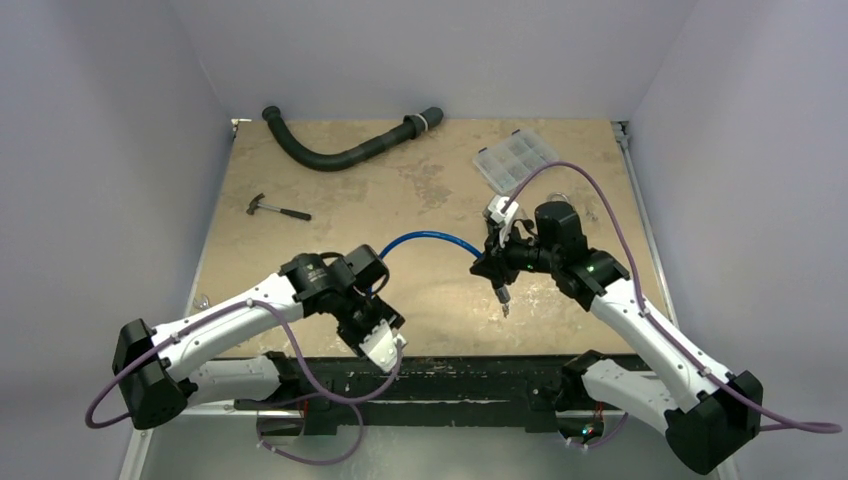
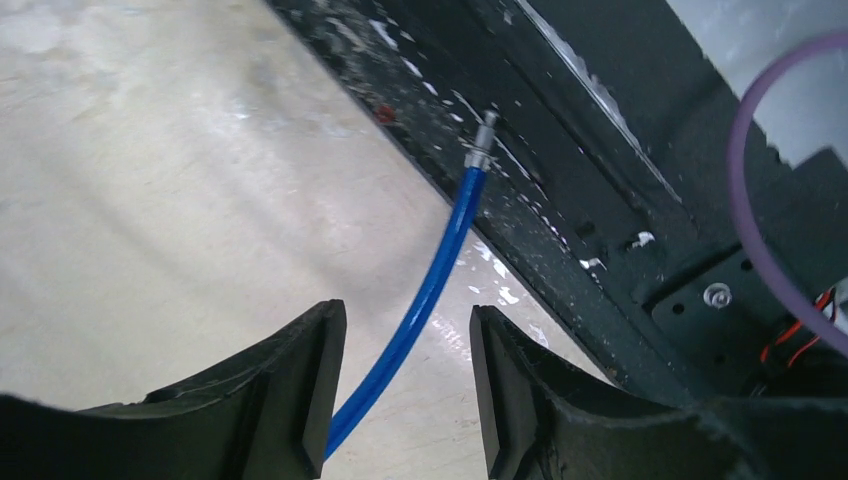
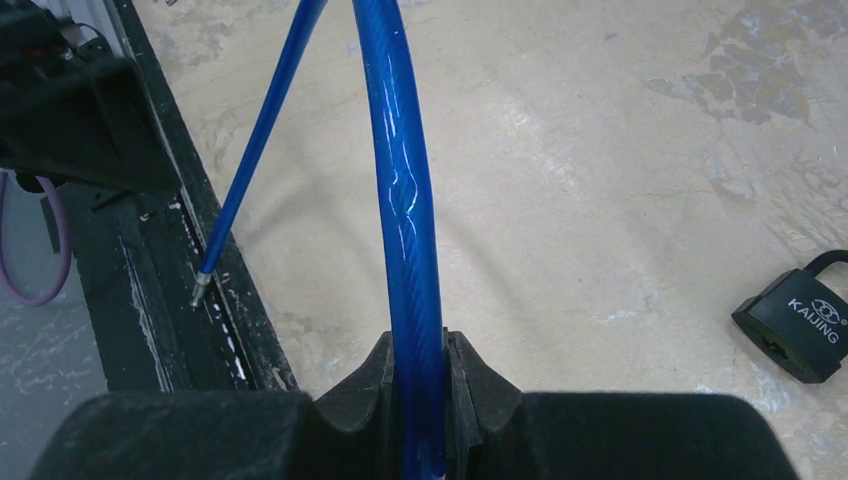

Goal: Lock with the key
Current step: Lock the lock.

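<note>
A blue cable [image 1: 425, 239] arcs above the table between my two grippers. My right gripper [image 1: 490, 262] is shut on it; in the right wrist view the cable [image 3: 405, 200] rises straight out of the closed jaws [image 3: 415, 345]. My left gripper [image 1: 385, 338] is open near the front edge. In the left wrist view the cable [image 2: 430, 280] runs between the spread fingers [image 2: 405, 385], close to the left one, and its metal tip [image 2: 482, 138] lies over the black rail. A black padlock [image 3: 795, 325] lies on the table. I cannot make out a key.
A black corrugated hose [image 1: 340, 155] lies at the back, a small hammer [image 1: 278, 208] at the left and a clear compartment box [image 1: 515, 160] at the back right. A black rail [image 1: 450, 375] runs along the front edge. A small silvery piece [image 1: 503, 300] hangs under the right gripper.
</note>
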### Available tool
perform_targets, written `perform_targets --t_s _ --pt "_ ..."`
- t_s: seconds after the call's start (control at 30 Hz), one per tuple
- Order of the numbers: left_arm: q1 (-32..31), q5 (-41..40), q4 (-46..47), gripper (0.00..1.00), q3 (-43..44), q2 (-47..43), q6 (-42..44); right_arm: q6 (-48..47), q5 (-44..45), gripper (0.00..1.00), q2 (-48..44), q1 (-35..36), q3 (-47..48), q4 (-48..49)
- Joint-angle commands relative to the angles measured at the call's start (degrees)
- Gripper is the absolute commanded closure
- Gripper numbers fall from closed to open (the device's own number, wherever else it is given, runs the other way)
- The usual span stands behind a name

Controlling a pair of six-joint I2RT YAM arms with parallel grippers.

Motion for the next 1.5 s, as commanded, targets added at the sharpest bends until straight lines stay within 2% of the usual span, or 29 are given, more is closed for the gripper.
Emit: perform_targets --t_s 0.0,0.17,0.4,0.57,0.63,0.7,0.87,1.0,1.2,1.37,1.47 --pt "-3.3 -6.4 3.5 0.48 -5.6 0.8 10.0 -0.6 -2.0 1.00 -2.6 -0.1 1.5 1.3" --pt "-3.4 -10.3 6.5 0.48 -9.6 3.4 12.7 -1.4 -2.1 1.00 -3.4 -0.1 1.8 0.0" --pt "-3.4 -11.5 11.3 0.48 -11.5 7.0 14.3 -1.7 -3.0 1.00 -3.5 -0.1 1.9 -0.9" --pt "-3.3 -11.8 14.9 0.53 -14.2 8.3 16.4 -1.8 -3.5 1.00 -3.6 -0.1 1.6 -1.0" --pt "-3.4 -12.2 14.8 0.59 -14.8 8.6 17.6 -1.8 -3.6 1.00 -3.6 -0.1 1.6 -1.0" --pt "-3.4 -11.8 13.5 0.73 -14.5 9.0 18.5 -1.7 -3.6 1.00 -3.7 -0.1 1.5 -1.0" --pt "-4.0 -6.4 10.3 0.98 -12.1 6.2 18.3 -1.7 -3.6 1.00 -3.8 -0.1 1.4 -0.9" --pt "-5.0 -3.9 7.7 1.00 -11.7 2.7 18.6 -0.4 -3.7 1.00 -3.9 -0.1 1.0 0.0" --pt "-5.1 -1.3 8.6 1.00 -6.2 2.6 4.7 5.1 -2.6 1.00 -3.2 -0.1 1.7 4.0" --pt "-4.9 -1.5 16.9 1.00 -2.0 1.6 -12.9 8.9 2.5 1.00 -1.3 -0.3 4.4 7.1" --pt "-2.9 -1.8 22.9 1.00 0.5 1.5 -23.2 11.3 2.2 1.00 -0.3 -1.8 6.3 8.3"
